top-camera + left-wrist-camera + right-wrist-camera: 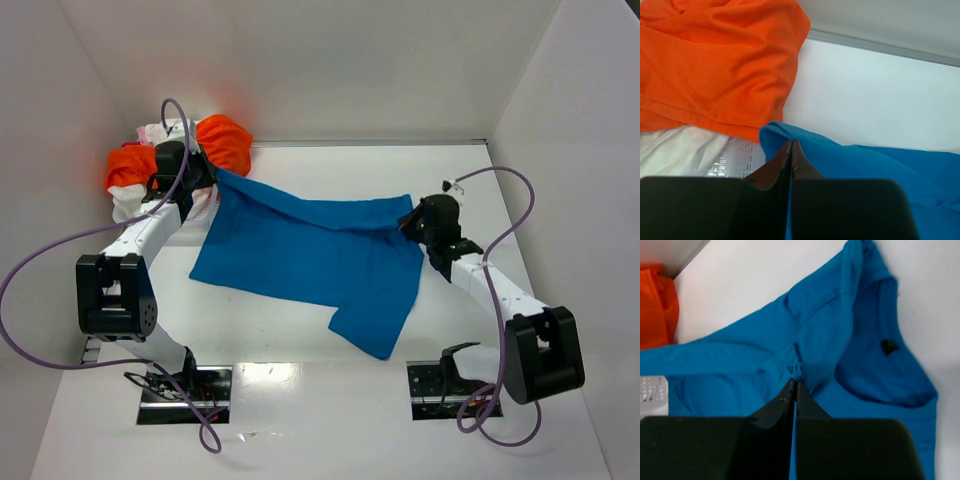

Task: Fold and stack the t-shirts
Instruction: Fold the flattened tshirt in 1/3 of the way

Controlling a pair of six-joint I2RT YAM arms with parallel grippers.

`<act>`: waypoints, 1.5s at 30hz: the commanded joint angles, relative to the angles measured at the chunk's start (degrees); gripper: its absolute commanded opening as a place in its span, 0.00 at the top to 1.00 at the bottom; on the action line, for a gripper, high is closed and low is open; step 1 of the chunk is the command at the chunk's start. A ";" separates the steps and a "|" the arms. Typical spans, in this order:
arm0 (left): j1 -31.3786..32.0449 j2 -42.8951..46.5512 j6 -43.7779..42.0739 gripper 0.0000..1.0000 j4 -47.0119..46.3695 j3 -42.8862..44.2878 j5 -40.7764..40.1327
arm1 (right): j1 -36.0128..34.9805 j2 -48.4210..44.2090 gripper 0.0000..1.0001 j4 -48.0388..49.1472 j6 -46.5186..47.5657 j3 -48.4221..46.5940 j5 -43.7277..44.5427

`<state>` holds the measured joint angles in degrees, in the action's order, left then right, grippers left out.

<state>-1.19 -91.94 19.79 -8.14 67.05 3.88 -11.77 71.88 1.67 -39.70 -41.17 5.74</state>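
Top: blue t-shirt lies spread on the worktop, between the arms. Left end effector sits at its far-left corner, right end effector at its right edge. Orange t-shirt is heaped far-left.
Left wrist: jaws pinched shut on the blue corner, orange cloth just beside.
Right wrist: jaws clamped on a blue fold near the collar.

A glossy white table sits boxed by plain white walls.

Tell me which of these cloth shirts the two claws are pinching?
The bright blue cloth t-shirt, stretched between left gripper and right gripper; the orange t-shirt and white t-shirt lie bunched aside.
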 commanded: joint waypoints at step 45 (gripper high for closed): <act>0.05 -1.31 -1.07 1.00 -0.47 2.12 2.62 | 4.29 18.11 0.25 -2.29 5.77 -15.42 10.79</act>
<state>-1.19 -92.92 19.64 -6.70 67.13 5.45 -8.64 88.09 -4.19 -36.88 -52.64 14.46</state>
